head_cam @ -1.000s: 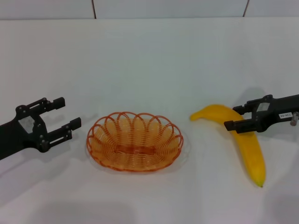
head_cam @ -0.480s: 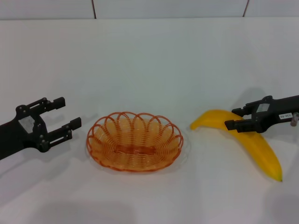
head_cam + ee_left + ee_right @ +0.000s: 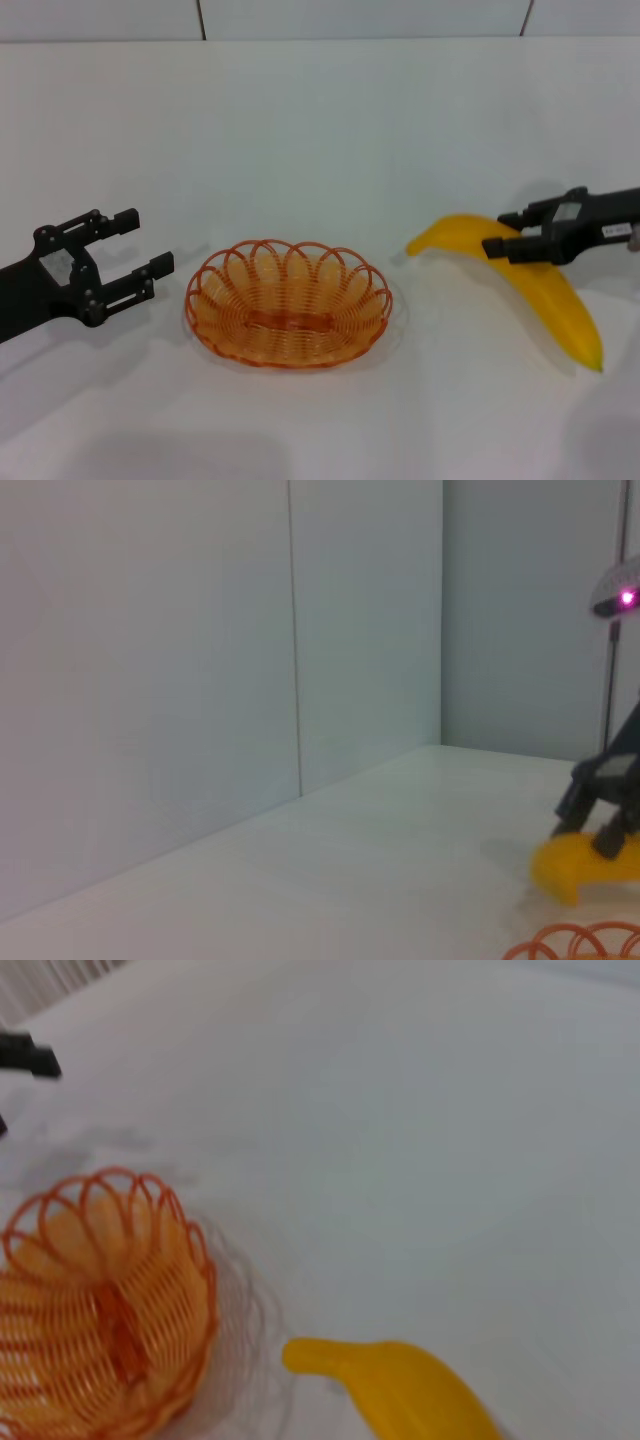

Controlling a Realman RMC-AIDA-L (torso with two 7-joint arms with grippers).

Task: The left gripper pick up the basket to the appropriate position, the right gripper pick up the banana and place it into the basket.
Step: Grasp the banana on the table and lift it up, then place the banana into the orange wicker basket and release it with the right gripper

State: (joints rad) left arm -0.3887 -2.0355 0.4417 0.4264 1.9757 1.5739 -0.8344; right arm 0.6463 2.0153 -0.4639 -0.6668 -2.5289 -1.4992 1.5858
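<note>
The orange wire basket (image 3: 287, 321) sits on the white table, low in the middle of the head view, with nothing in it. My left gripper (image 3: 147, 240) hovers open just left of it, apart from the rim. The yellow banana (image 3: 549, 299) lies to the right, its stem end towards the basket. My right gripper (image 3: 500, 234) is shut on the banana near its stem end. The right wrist view shows the basket (image 3: 100, 1300) and the banana (image 3: 405, 1385). From the left wrist I see the banana (image 3: 578, 865), the right gripper (image 3: 600, 815) on it, and a bit of basket rim (image 3: 585, 942).
The white table (image 3: 320, 130) stretches bare behind the basket to a pale panelled wall (image 3: 200, 660). A narrow strip of table separates the basket from the banana.
The banana's far tip has swung outward to the right while held, and the right gripper has shifted slightly up and right. The left gripper and basket have not moved.
</note>
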